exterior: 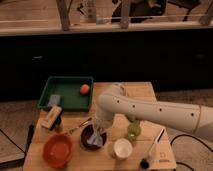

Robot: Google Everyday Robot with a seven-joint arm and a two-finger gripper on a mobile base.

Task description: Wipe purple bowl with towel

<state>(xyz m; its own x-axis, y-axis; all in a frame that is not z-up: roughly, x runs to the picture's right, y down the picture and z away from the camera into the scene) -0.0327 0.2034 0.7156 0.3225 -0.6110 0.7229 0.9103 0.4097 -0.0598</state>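
Wood bench (92, 161), light top, carries everything. White arm (150, 112) comes in from the right edge, elbow bent over bench centre, forearm dropping steeply to front-left.

Green tray (70, 79) at back-left; small orange fruit (85, 89) inside, near its right wall. Orange bowl (57, 149) at front-left corner. Purple bowl (85, 137) just right of it, near but apart, front-centre. White cup (121, 148) just right of the purple bowl. Green item (133, 130) behind the cup, partly under the arm; type unclear. Long-handled brush (152, 150), dark head, lies slantwise at front-right, well clear.

Claw (100, 131): pointing down, over the purple bowl's right half, well above the rim. Pinching, not spread. Towel (96, 142), pale blue-white, sits right under the claw & drapes into the bowl toward its front edge. Looks carried by the claw, but grip not confirmed.

Key relation: bowl lies straight beneath the claw, centre slightly to the cam-left of it. Bowl is round, so no long axis to line up with. Judgement: wipe step underway; next sweep prob. goes cam-left across the bowl floor, staying within the rim. Risks: cup & orange bowl both close, so a wide stroke could nudge either; bowl may slide w/ towel drag.
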